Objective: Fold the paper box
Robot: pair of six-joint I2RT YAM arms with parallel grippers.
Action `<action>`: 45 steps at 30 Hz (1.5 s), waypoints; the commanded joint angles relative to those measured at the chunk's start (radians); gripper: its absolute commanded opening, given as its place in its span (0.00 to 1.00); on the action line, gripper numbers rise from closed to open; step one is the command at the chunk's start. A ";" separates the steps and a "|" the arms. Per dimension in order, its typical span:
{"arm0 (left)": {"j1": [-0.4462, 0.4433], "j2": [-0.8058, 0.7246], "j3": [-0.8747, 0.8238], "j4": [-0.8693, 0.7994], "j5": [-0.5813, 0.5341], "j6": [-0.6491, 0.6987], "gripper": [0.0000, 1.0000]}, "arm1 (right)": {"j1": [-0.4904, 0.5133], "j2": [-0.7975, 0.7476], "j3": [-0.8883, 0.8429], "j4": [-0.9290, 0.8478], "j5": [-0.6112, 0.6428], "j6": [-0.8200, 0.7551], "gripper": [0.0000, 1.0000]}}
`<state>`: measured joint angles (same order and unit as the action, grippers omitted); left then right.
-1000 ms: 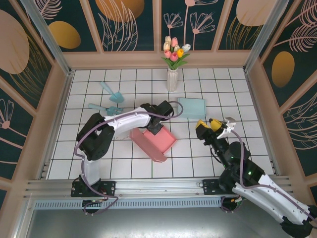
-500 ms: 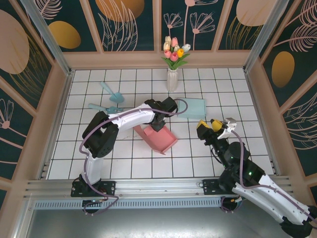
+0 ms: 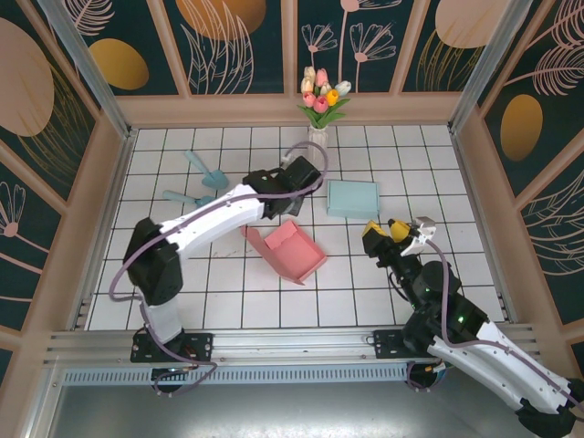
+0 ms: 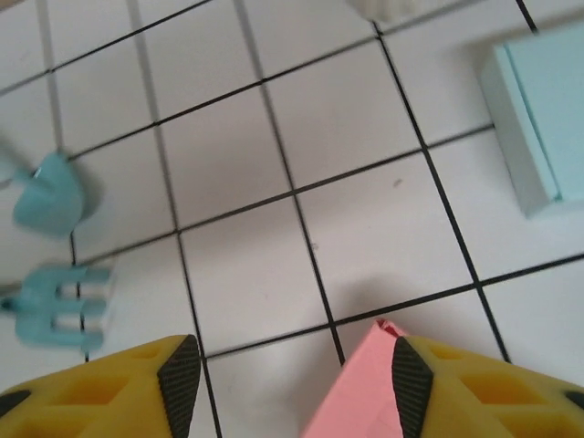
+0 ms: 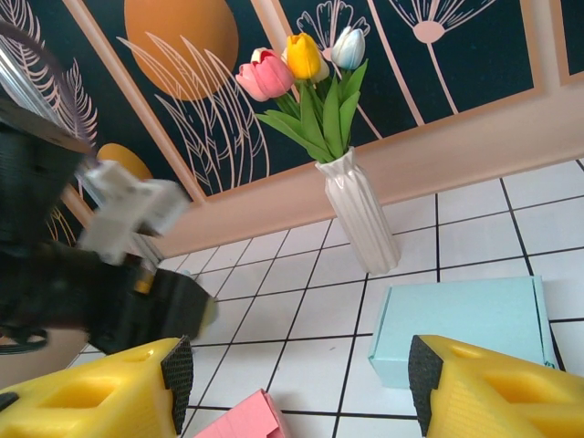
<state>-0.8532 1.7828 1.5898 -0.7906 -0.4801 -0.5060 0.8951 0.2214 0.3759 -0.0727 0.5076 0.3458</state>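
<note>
Paper box — pink, one flap up — sits mid-frame in your top view, just below the left gripper, whose fingers stand apart. Your right gripper, lower right, is spread too.

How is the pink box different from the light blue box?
The pink box is open, one flap sticking up; the light blue box is closed and flat. The pink box sits crooked to the tile lines; the light blue box nearly lines up with them. Both lie on the white tiled table.
</note>
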 commanded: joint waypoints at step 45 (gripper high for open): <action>-0.050 -0.750 -0.886 0.111 0.161 -0.977 0.70 | -0.017 0.181 -0.034 0.101 -0.079 -0.092 0.65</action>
<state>-0.8997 1.0649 0.7326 -0.6910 -0.2726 -1.4895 0.8833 0.3580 0.3603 -0.0463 0.5182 0.2970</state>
